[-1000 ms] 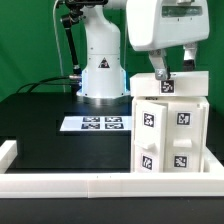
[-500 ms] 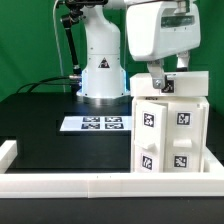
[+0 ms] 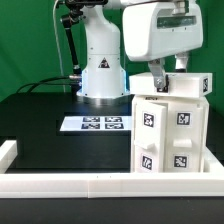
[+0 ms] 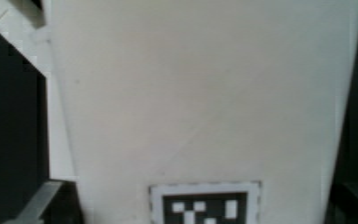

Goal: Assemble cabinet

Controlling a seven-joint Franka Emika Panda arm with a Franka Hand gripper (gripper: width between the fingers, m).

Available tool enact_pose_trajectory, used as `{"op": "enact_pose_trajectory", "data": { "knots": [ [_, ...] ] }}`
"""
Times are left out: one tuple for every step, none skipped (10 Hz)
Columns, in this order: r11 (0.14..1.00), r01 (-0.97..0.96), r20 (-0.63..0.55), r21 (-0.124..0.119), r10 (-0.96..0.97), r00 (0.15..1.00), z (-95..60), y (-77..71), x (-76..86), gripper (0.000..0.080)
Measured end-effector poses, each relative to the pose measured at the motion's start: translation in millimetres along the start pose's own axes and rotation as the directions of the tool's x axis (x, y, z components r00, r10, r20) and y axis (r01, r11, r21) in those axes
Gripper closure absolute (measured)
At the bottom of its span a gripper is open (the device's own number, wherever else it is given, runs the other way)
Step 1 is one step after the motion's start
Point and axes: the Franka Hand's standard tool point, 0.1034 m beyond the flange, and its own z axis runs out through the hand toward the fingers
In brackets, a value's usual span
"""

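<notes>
Running along the near edge of the black worktop (image 3: 45,110) is a long white rail (image 3: 100,184). A shorter white rail piece (image 3: 8,150) stands at the exterior view's left.

Just behind the long rail, at the exterior view's right, the cabinet (image 3: 170,135) stands upright on the worktop. It is a white, blocky body. Its front face carries four square black-and-white tags, two above and two below.

The gripper (image 3: 160,80) is directly over the cabinet, at the left part of its top as the exterior view shows it. The grey fingers (image 3: 156,72) reach down from the large white hand housing and meet the cabinet's upper edge. Contact with the top of the cabinet is observed. The gripper is partly open and clamps the white top piece.

The wrist view is almost filled by the white top piece of the cabinet, bearing one tag (image 4: 206,205), partly cut off by the frame. A grey finger shows beside the piece, close to it. Dark worktop is visible along one side.

Further back, near the middle of the worktop and reaching up to the cabinet's left side in the exterior view, lies the marker board (image 3: 95,124), flat, with its row of tags.

Behind it rises the white robot base (image 3: 102,70), marked with a black-and-white triangle. Black cable (image 3: 72,50) hangs beside it.

A plain green backdrop (image 3: 30,40) closes the room at the rear.
</notes>
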Motion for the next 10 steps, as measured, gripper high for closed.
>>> {"op": "enact_pose_trajectory", "data": {
  "knots": [
    [0.998, -0.069, -0.001, 0.001, 0.069, 0.998, 0.0, -0.1, 0.1, 0.0240],
    [0.986, -0.165, -0.001, 0.001, 0.165, 0.986, 0.0, 0.3, -0.2, 0.0240],
    [0.964, -0.264, -0.001, 0.000, 0.264, 0.964, -0.3, 1.7, -1.5, 0.0240],
    [0.931, -0.365, -0.001, 0.000, 0.365, 0.931, -0.3, 2.6, -2.5, 0.0240],
    [0.890, -0.456, -0.003, -0.001, 0.456, 0.890, 0.0, 2.5, -2.5, 0.0239],
    [0.853, -0.521, -0.010, -0.004, 0.521, 0.853, 0.6, 2.7, -2.3, 0.0239],
    [0.771, -0.637, -0.019, -0.005, 0.637, 0.771, 0.9, 2.2, -0.8, 0.0239],
    [0.699, -0.715, -0.029, -0.005, 0.715, 0.699, 1.0, 1.6, 1.8, 0.0239],
    [0.633, -0.774, -0.037, -0.001, 0.774, 0.633, 1.1, 2.0, 2.5, 0.0239],
    [0.538, -0.843, -0.045, 0.003, 0.842, 0.537, 1.5, 2.7, 2.5, 0.0239]
  ]
}}
